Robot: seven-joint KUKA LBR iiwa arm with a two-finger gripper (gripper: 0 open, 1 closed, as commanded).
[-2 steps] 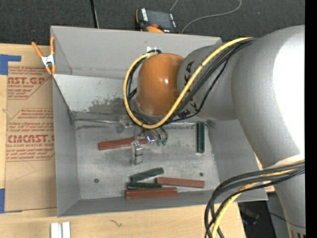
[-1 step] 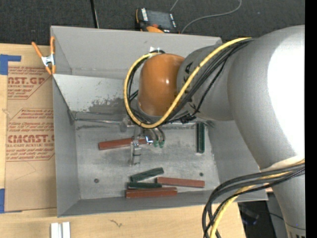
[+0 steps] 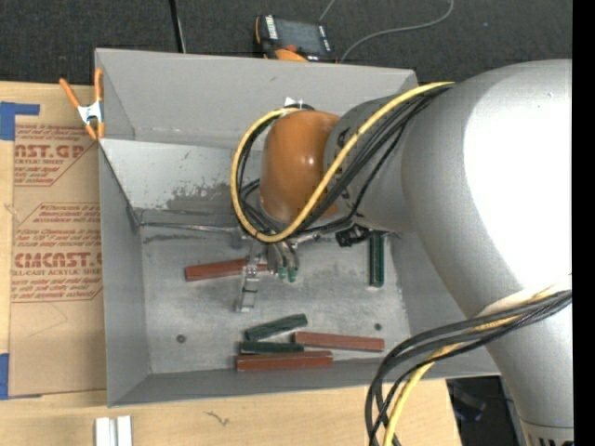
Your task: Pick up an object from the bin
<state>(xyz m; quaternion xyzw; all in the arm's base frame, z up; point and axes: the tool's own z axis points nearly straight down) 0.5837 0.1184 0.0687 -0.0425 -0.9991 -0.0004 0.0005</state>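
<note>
Down at the bin floor, beneath the orange cover [image 3: 293, 165] of the wrist: gripper [image 3: 268, 269], set at the right end of a red-brown flat bar [image 3: 212, 270] lying crosswise near the middle of the floor.

To do this step well, probably: centre across the bar's narrow width, stay square to the floor, close firmly before any lift, then rise straight up to keep the long free end from swinging or dragging on the grey metal. Worth testing the hold before clearing the walls, given a grip so near one end and the risk of tipping.

As for opening: cannot tell wide from narrow, nor whether closed on the bar, with that part masked by wrist and cables. Touching the bar's end or just beside it, and no surer than that.

Farther out, to the right and well apart: a dark green stick [image 3: 376, 260], lying front to back close under the arm. Toward the front wall: a small heap, with two more green sticks [image 3: 275, 325] beside two more red-brown bars [image 3: 339, 342]. Around everything, the sloped grey walls of the bin [image 3: 121, 249].
</note>
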